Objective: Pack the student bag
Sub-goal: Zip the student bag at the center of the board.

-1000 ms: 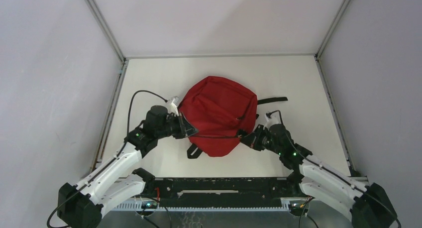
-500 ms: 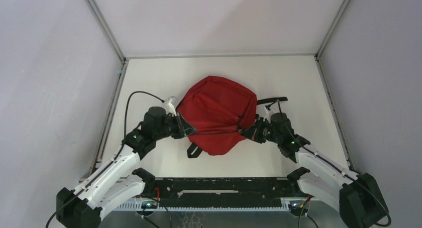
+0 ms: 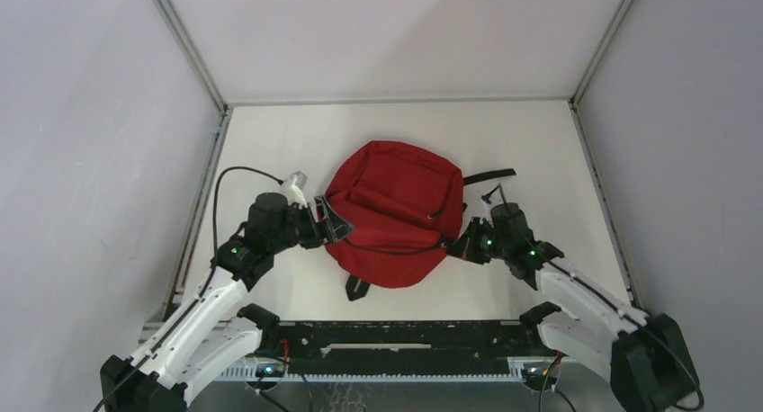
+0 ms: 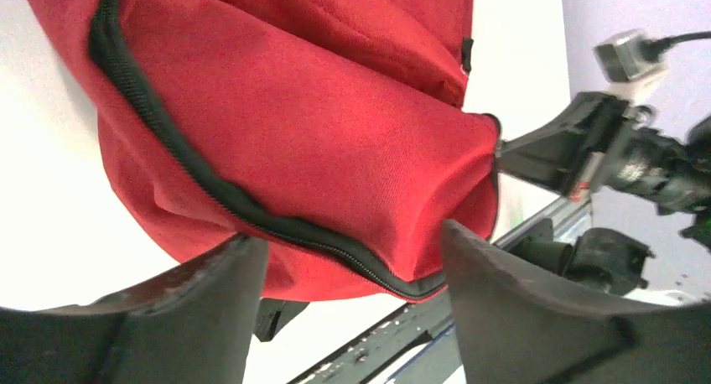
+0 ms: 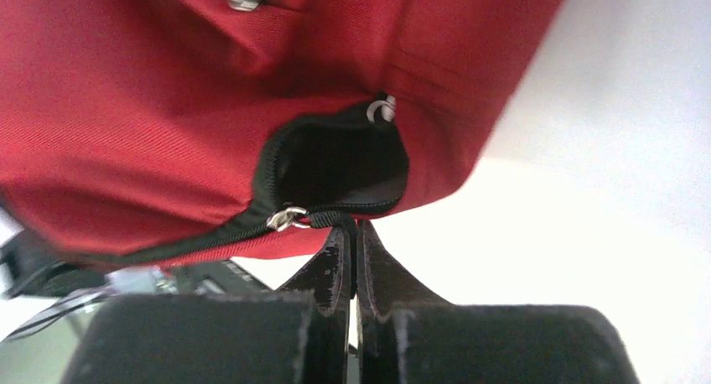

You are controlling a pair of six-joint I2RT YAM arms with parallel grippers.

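Packing looks nearly finished to me. The student bag (image 3: 396, 210) lies flat in the middle of the bench (image 3: 297, 133) with no loose items anywhere around it, and its black zipper (image 4: 210, 191) runs closed along most of the near edge. What I judge is left is a short open gap (image 5: 335, 162) at the right corner, where dark lining shows beside the metal slider (image 5: 289, 218). My right end effector (image 5: 354, 233) is pressed fully shut just under that slider. It seems to pinch the black pull or trim there, though I cannot tell exactly which. That arm reaches in low from the right, wrist level with the bag's corner. My left end effector (image 3: 331, 225) sits at the bag's left corner with its jaws spread wide. The zipped edge bulges between them, and they appear to hold nothing. That arm is bent at the elbow, its forearm angled toward the bag.
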